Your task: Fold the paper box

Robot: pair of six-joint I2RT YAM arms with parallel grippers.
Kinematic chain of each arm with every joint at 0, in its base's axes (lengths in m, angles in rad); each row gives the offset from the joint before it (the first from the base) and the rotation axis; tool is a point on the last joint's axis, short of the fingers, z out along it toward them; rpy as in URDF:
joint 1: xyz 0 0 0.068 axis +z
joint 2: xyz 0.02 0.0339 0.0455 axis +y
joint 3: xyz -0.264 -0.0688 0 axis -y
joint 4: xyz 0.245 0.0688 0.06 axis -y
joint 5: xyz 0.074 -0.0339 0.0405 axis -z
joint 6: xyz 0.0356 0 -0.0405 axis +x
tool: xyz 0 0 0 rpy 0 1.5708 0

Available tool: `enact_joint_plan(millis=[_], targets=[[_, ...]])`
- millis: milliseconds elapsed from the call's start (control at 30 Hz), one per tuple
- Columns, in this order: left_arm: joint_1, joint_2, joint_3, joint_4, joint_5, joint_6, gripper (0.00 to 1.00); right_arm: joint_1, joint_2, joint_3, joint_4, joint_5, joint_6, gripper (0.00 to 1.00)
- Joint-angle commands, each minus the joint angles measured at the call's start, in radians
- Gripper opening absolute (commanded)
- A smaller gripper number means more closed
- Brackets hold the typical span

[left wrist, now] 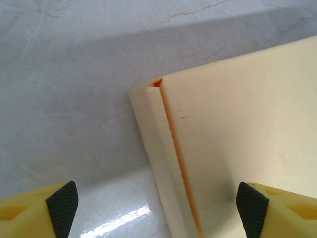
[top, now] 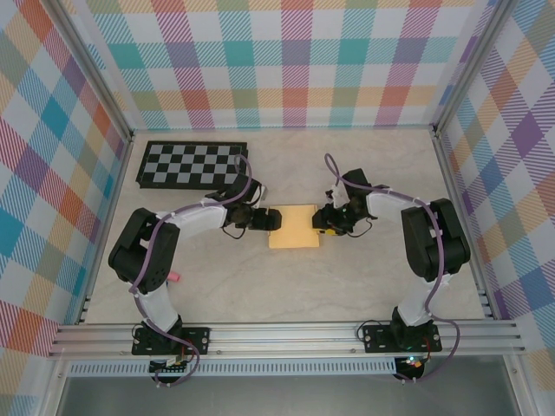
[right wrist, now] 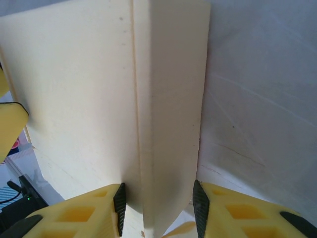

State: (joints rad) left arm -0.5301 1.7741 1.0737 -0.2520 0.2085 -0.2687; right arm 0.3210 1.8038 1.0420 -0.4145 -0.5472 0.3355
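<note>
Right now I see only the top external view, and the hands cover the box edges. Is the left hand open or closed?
Observer: Open wide. The left hand straddles the left edge of the paper box, with the table under one side and card under the other.
Operator: And the right hand?
Observer: The right hand has a folded strip of the box's edge between its jaws. Whether they press it, I cannot tell.
Operator: Is the left edge one flat layer?
Observer: No. A narrow flap lies folded there, with an orange seam beside it.
</note>
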Motion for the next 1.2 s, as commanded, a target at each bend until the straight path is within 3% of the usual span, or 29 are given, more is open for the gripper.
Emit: enact_joint_plan(millis=[0, 333, 533, 633, 800, 1033, 1167], targets=[[-0.008, 0.003, -0.006, 0.013, 0.034, 0.0, 0.85, 0.007, 0.01, -0.017, 0.024, -0.034, 0.018, 0.42], [0.031, -0.035, 0.037, -0.06, -0.015, 0.058, 0.87, 0.007, -0.073, -0.031, 0.027, 0.03, -0.036, 0.48], [0.07, -0.08, 0.131, -0.141, -0.02, 0.093, 0.9, 0.006, -0.175, 0.041, -0.114, 0.187, -0.117, 0.55], [0.074, -0.109, 0.13, -0.168, 0.003, 0.067, 0.89, 0.006, -0.193, 0.113, -0.225, 0.27, -0.11, 0.54], [0.073, -0.206, 0.022, -0.163, 0.099, -0.05, 0.84, 0.007, -0.196, 0.137, -0.352, 0.117, -0.018, 0.48], [0.003, -0.244, -0.081, -0.173, 0.143, -0.149, 0.72, 0.038, -0.234, -0.004, -0.248, -0.035, 0.105, 0.5], [-0.031, -0.213, -0.087, -0.172, 0.121, -0.149, 0.64, 0.068, -0.187, -0.021, -0.206, -0.035, 0.122, 0.49]])
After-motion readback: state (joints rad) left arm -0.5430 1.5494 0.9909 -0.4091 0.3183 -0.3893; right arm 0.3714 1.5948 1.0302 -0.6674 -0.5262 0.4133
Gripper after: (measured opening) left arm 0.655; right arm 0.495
